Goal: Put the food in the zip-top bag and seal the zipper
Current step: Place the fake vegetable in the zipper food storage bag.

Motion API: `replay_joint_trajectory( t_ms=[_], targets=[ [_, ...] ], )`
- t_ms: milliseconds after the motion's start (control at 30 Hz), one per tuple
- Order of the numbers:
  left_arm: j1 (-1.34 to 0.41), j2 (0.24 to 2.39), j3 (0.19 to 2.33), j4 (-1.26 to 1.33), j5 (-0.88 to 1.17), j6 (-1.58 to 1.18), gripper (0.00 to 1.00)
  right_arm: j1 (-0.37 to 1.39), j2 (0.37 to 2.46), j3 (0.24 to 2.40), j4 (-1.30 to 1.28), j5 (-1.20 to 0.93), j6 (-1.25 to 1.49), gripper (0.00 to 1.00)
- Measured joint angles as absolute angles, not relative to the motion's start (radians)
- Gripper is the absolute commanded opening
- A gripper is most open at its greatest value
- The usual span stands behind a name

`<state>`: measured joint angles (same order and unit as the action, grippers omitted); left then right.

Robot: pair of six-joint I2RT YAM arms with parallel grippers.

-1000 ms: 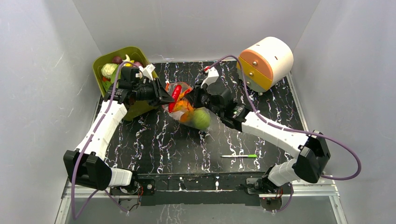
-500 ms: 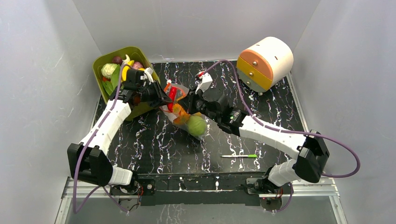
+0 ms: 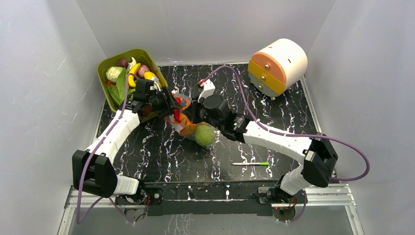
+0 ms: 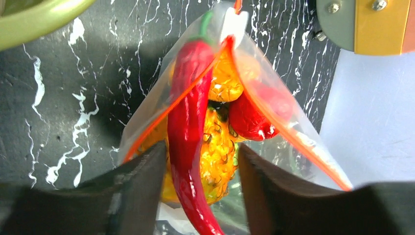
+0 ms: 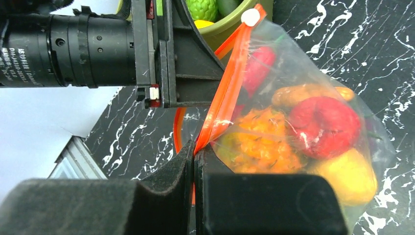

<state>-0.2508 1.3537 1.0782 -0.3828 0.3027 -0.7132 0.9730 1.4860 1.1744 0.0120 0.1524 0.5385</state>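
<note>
The clear zip-top bag [image 3: 195,128] hangs near the table's middle-left, mouth open, holding a green cabbage [image 3: 205,133], an orange pineapple [image 4: 219,142], a red tomato [image 4: 254,116] and a yellow piece [image 5: 348,174]. A long red chili [image 4: 188,122] lies half in the mouth, across the red-orange zipper [image 4: 279,129]. My left gripper [image 4: 201,188] is open; its fingers straddle the chili's lower end at the bag's mouth. My right gripper [image 5: 195,155] is shut on the zipper strip [image 5: 229,81] and holds that edge up. The white slider [image 5: 250,17] sits at the strip's far end.
A green bin [image 3: 108,64] with more toy food stands at the back left, right behind the left gripper [image 3: 171,104]. A white and orange drum-shaped drawer box [image 3: 278,66] stands at the back right. A thin green-and-white pen [image 3: 251,163] lies near the front.
The right gripper and the bag have shifted left and nearer. The left gripper has pushed down to the bag's mouth, and the chili has gone deeper in.
</note>
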Motion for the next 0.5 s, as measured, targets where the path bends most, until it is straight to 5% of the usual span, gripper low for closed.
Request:
replay_joint_trajectory(
  t_ms=[167, 367, 433, 500],
  targets=[
    [-0.251, 1.275, 1.082, -0.382, 0.294, -0.709, 0.69, 0.957, 1.491, 1.205, -0.068, 0.120, 0.468, 0.00],
    [-0.251, 1.005, 1.084, -0.357, 0.337, -0.440, 0.62, 0.833, 1.357, 1.166, -0.189, -0.080, 0.321, 0.00],
    [-0.251, 0.953, 1.075, -0.337, 0.428, -0.257, 0.53, 0.815, 1.306, 1.164, -0.242, -0.133, 0.261, 0.00],
    [-0.253, 0.949, 1.064, -0.354, 0.546, -0.027, 0.58, 0.807, 1.232, 1.148, -0.307, -0.211, 0.183, 0.01]
  ],
)
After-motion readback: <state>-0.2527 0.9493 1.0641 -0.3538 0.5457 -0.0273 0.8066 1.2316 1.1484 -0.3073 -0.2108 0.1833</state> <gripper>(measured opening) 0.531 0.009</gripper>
